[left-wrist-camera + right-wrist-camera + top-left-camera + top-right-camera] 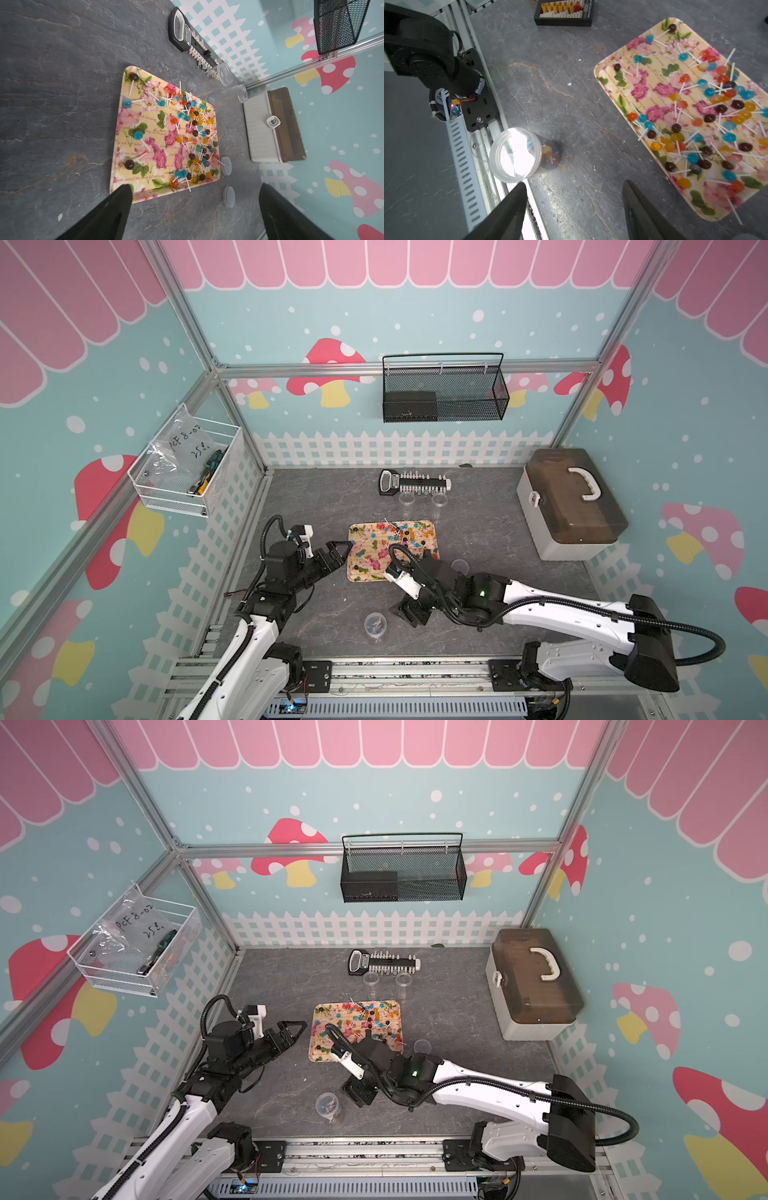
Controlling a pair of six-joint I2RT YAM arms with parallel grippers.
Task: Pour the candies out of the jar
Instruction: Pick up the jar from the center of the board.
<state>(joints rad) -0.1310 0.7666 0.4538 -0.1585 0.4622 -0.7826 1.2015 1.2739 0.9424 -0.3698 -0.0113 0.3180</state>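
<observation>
Right wrist view is showing the jar standing upright and lidless on the table, well apart from the tray and off the tray's edge nearest the robot's base rail, with a small clump of candies sitting at its bottom. Most of the job is looking done, as I judge it: a great many candies are lying scattered over the tray, thickest on the half toward the storage box, and only this last small lot is waiting to be tipped out. Two more clear jars are standing just past the tray's far edge, both appearing empty, and round lids are lying beside the tray on the side facing the storage box. The right gripper is hovering off the tray's near edge, close to the jar but not touching it, its jaws standing apart with nothing between them. The left gripper is hanging just beside a corner of the tray on the side away from the storage box, jaws spread wide and empty. The storage box is sitting shut, well apart from the tray, so its contents cannot be told.
</observation>
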